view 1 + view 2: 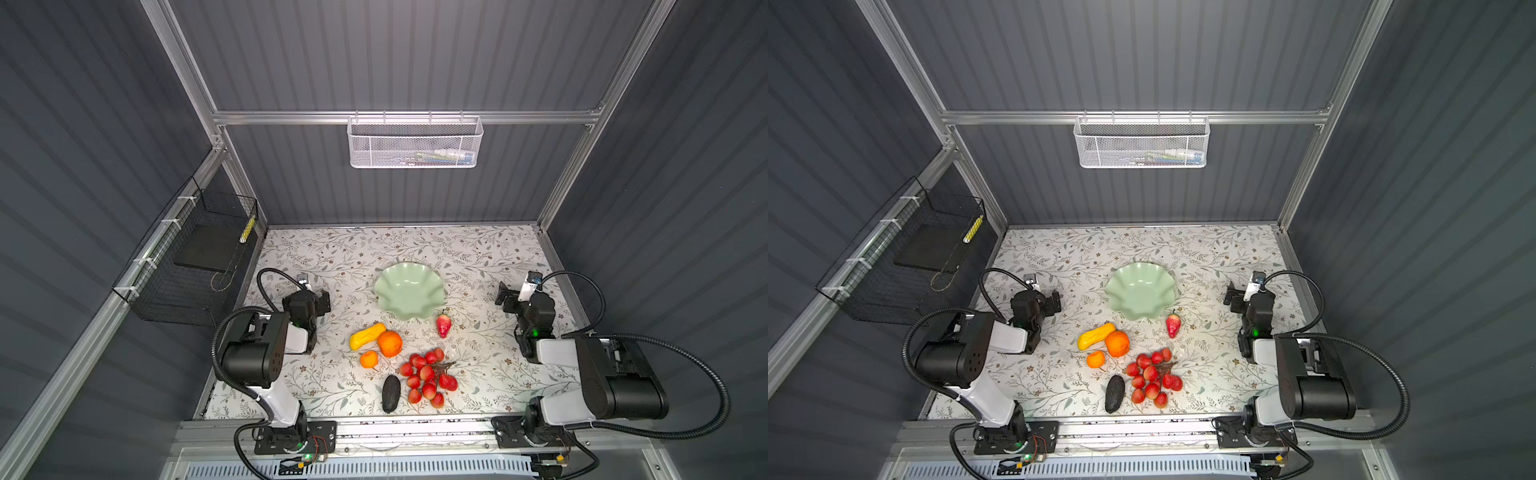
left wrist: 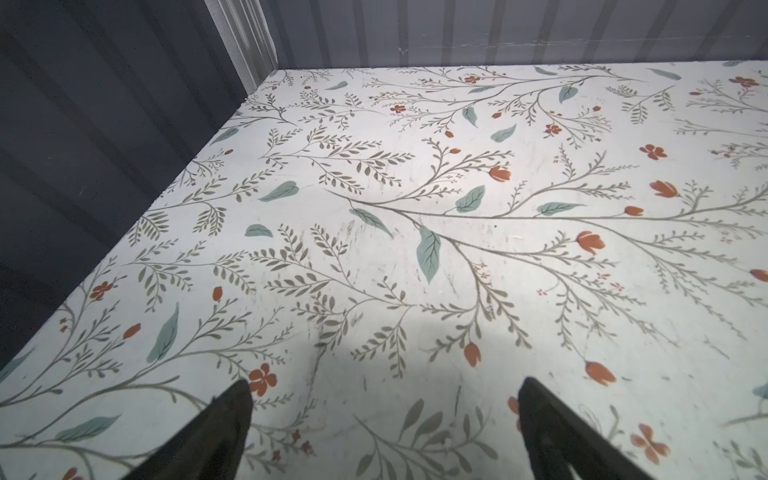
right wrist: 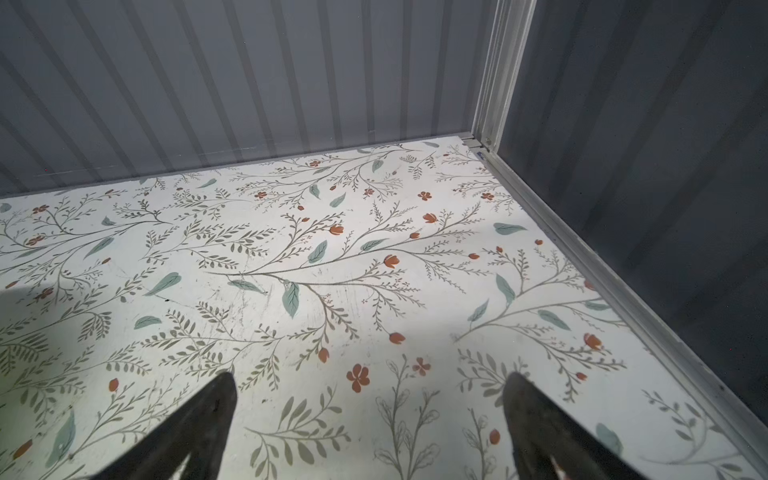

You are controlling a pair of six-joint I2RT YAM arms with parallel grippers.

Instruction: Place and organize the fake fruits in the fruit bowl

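Observation:
The pale green scalloped fruit bowl stands empty mid-table in both top views. In front of it lie the fake fruits: a red strawberry, a yellow elongated fruit, a large orange, a small orange, a dark oval fruit and a bunch of small red fruits on a brown stem. My left gripper is left of the bowl, open and empty. My right gripper is right of it, open and empty. Both wrist views show only bare tabletop.
A floral-patterned table is boxed in by grey walls. A black wire basket hangs on the left wall and a white mesh basket on the back rail. Both arms are folded near the front corners.

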